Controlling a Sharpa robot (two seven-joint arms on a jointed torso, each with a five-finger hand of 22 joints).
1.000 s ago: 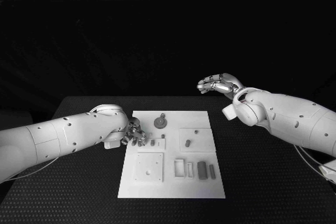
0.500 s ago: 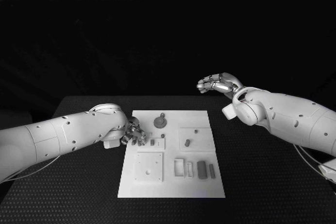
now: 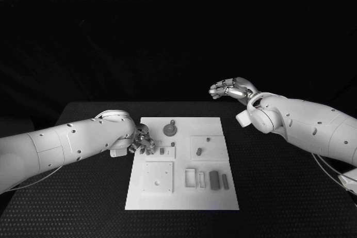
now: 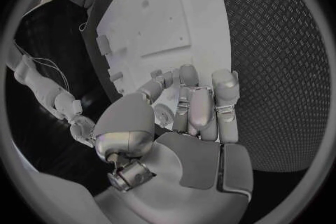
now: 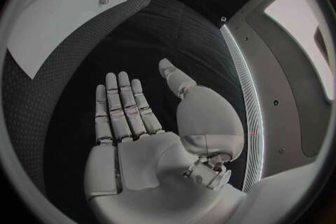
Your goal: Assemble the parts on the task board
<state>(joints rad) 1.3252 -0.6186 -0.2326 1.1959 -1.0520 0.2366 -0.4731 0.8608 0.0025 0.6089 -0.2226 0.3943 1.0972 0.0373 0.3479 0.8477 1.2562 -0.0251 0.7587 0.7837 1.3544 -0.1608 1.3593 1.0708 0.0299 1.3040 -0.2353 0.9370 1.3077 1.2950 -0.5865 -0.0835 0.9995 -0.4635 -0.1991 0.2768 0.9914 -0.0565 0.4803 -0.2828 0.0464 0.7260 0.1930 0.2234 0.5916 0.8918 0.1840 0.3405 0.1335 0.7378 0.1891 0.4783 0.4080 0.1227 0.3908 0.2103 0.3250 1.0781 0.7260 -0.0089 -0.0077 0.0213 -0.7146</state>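
The white task board lies in the middle of the black table. Small grey parts sit on it: a round gear-like piece, a peg on a raised square, and several bars near the front. My left hand reaches down over the board's left edge, its fingertips at small upright parts; whether it pinches one is hidden. My right hand hangs raised beyond the board's far right corner, fingers together and partly curled and holding nothing.
A square plate with a small hole sits at the board's front left. Bare black table lies on both sides of the board. The left arm crosses the table's left side.
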